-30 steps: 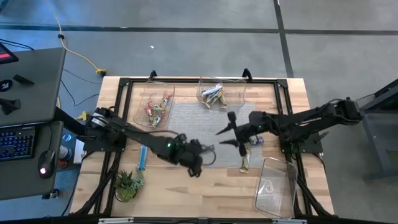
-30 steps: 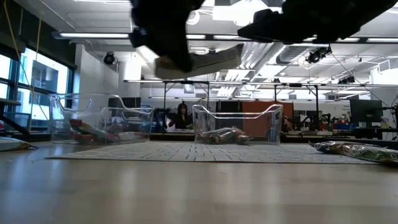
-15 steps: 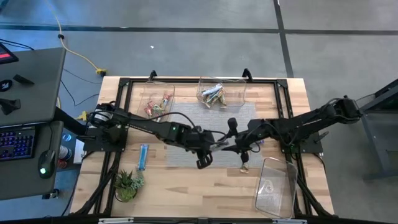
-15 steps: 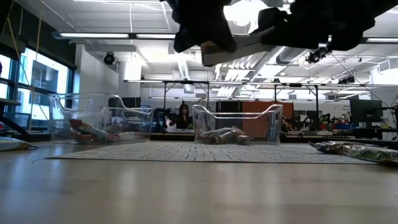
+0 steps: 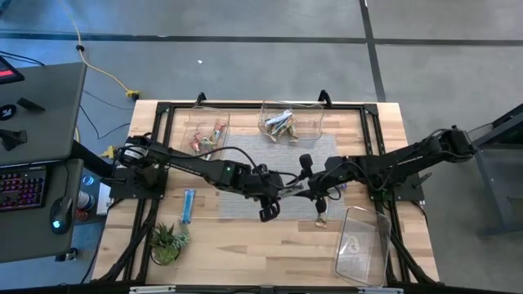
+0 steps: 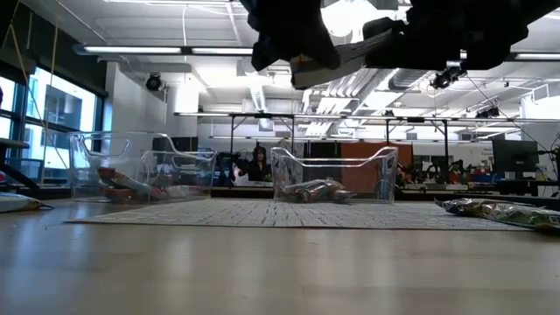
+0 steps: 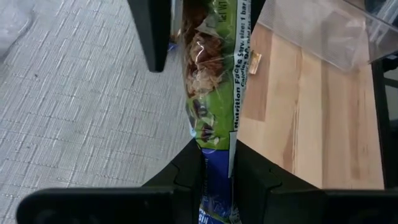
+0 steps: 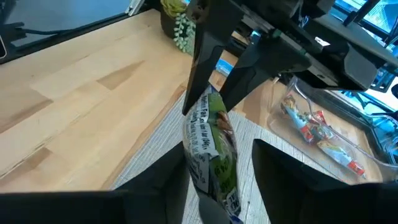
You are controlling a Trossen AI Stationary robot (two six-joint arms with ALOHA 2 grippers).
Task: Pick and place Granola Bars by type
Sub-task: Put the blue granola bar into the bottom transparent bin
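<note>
Hovering over the grey mat [image 5: 245, 163] at mid-table, our left gripper [image 5: 282, 191] and right gripper [image 5: 304, 189] meet nose to nose, each at one end of a green-wrapped bar [image 7: 211, 81]. In the left wrist view our fingers [image 7: 186, 171] pinch the bar's near end tightly, and it runs straight out from them to the other arm's fingers [image 7: 152, 31] at its far end. In the right wrist view the bar [image 8: 211, 149] sits between our right fingers [image 8: 273, 168], which look spread a little to either side of it; we cannot quite tell whether they touch the wrapper. From the low view the bar [image 6: 328, 63] hangs well above the table.

Beyond the grippers stand two clear bins, one [image 5: 204, 135] with red bars, one [image 5: 290, 122] with silvery ones. An empty bin [image 5: 364, 245] lies nearest the right gripper, with another bar [image 5: 321, 214] just beside it. A blue bar [image 5: 188, 204] lies to the left of the left gripper, near a potted plant [image 5: 166, 241].
</note>
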